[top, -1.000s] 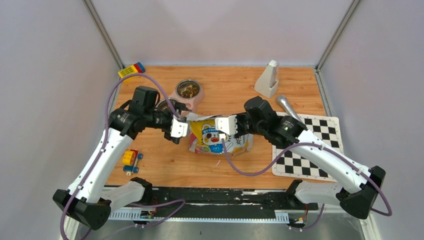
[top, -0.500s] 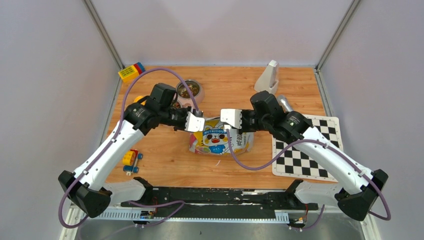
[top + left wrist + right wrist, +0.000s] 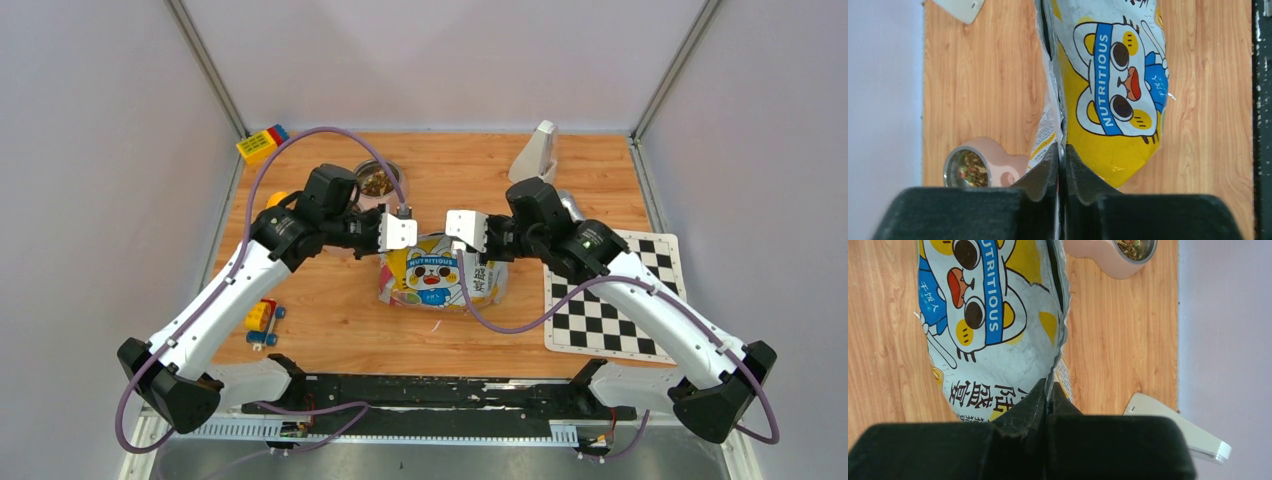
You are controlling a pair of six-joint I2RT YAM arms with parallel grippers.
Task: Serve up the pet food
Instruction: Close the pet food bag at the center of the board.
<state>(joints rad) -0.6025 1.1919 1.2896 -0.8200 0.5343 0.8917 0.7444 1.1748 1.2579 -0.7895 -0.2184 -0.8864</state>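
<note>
Moved: my left gripper [image 3: 1061, 150], now pinching the pet food bag [image 3: 437, 277] at its top edge; right gripper [image 3: 1047, 388] stays clamped there.

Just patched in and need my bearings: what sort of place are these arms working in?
Probably a lab test cell, not a home: plain grey walls box in the wooden table, and a checkerboard calibration mat lies beside the pet food bag.
</note>
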